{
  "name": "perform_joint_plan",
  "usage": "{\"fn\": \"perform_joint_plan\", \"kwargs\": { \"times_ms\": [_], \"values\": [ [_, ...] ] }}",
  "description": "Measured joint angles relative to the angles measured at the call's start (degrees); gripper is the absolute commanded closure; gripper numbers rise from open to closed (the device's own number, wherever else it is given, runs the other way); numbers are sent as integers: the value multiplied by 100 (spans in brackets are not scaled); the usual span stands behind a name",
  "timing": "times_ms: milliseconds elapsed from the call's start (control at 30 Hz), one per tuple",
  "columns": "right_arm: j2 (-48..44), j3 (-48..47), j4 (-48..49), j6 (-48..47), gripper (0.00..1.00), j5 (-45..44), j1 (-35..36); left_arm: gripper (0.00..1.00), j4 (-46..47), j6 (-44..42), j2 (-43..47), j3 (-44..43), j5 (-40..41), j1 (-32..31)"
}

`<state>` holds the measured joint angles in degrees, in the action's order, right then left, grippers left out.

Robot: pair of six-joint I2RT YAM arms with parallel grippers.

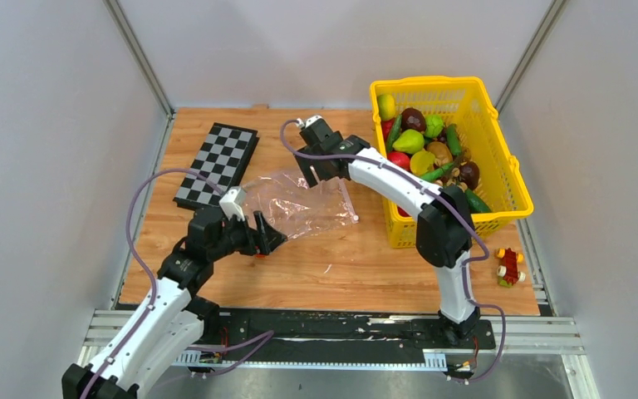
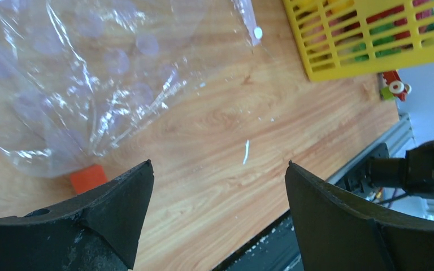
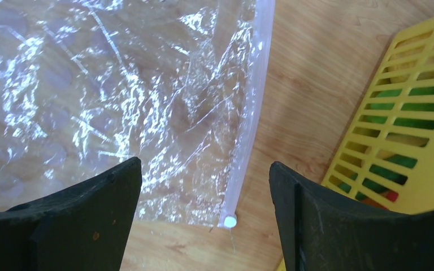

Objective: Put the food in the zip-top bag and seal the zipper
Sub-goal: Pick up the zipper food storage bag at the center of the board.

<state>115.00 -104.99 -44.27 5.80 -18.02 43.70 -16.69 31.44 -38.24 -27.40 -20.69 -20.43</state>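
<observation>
Bag flat at frame centre; left gripper and right gripper both wide, empty.
Right gripper sits over the zipper: pinch one lip only, left gripper pinning the bag's lower-left corner. Food in basket, upper right.

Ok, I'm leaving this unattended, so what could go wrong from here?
The zip-top bag lies flat, so the open right gripper over the zipper may pinch both layers shut. The open left gripper may grab the orange block at the bag's edge. The yellow basket sits close beside the zipper; the right gripper might knock it.
</observation>
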Motion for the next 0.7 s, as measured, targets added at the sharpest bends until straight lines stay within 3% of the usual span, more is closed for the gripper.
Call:
{"fn": "perform_joint_plan", "kwargs": {
  "times_ms": [167,400,533,700],
  "values": [
    [509,-382,-2,59,18,107,-348,9,122,424,201,483,52,-472],
    [1071,-745,46,87,21,168,-664,10,660,579,-664,614,422,-1202],
    [1322,-745,133,98,32,254,-678,11,734,573,-1005,691,905,-1370],
    [1493,-723,260,111,38,542,-680,11,793,664,-931,1169,1639,-1373]
  ]
}}
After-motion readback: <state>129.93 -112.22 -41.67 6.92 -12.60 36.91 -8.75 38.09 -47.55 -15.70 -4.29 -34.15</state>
